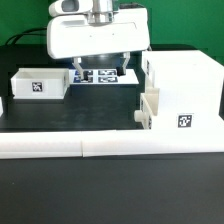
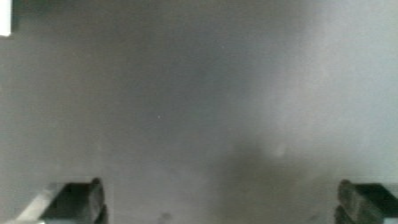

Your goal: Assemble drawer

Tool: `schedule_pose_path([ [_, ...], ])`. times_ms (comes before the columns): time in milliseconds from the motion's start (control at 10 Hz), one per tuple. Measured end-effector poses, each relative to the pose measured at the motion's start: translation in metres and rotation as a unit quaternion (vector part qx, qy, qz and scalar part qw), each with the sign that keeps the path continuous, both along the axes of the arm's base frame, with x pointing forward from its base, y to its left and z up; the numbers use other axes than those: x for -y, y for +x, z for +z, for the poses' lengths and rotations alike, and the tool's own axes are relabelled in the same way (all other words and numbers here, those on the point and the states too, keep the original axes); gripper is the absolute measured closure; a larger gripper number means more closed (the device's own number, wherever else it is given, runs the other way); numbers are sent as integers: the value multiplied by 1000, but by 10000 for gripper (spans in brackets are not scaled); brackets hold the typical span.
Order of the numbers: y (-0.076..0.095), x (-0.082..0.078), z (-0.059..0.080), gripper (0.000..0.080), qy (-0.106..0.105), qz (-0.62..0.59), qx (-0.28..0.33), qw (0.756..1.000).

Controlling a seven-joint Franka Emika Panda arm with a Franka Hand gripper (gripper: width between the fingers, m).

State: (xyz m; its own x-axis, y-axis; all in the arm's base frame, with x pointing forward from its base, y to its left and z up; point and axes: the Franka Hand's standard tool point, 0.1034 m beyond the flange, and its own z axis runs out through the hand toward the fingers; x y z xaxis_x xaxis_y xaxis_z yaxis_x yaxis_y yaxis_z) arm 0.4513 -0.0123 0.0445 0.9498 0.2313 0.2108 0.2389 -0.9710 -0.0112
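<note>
My gripper (image 1: 100, 66) hangs low at the back of the table, in front of the marker board (image 1: 100, 77). In the wrist view the gripper (image 2: 221, 205) is open: the two fingertips (image 2: 71, 203) stand far apart with only a blurred grey surface between them, and nothing is held. A large white drawer case (image 1: 185, 85) with a tag stands at the exterior view's right, with a small white part (image 1: 148, 108) against its left side. A smaller white box part (image 1: 38, 86) with a tag lies at the left.
A long white ledge (image 1: 110, 148) runs across the front of the black table. Another white piece (image 1: 2, 106) shows at the exterior view's far left edge.
</note>
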Motion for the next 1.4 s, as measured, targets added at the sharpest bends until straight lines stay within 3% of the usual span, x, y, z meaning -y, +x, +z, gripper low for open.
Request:
schedule_pose_path([
  [200, -1, 3, 0, 150, 16, -78, -5, 997],
  [300, -10, 11, -3, 150, 17, -84, -31, 996],
  [500, -25, 42, 7, 150, 22, -111, -91, 989],
  [700, -33, 54, 20, 150, 29, -126, -121, 984],
  [800, -34, 57, 25, 150, 26, -128, -114, 985],
  [1200, -34, 56, 22, 150, 27, -126, -116, 985],
  [1400, -48, 67, 16, 150, 25, -139, -128, 982],
])
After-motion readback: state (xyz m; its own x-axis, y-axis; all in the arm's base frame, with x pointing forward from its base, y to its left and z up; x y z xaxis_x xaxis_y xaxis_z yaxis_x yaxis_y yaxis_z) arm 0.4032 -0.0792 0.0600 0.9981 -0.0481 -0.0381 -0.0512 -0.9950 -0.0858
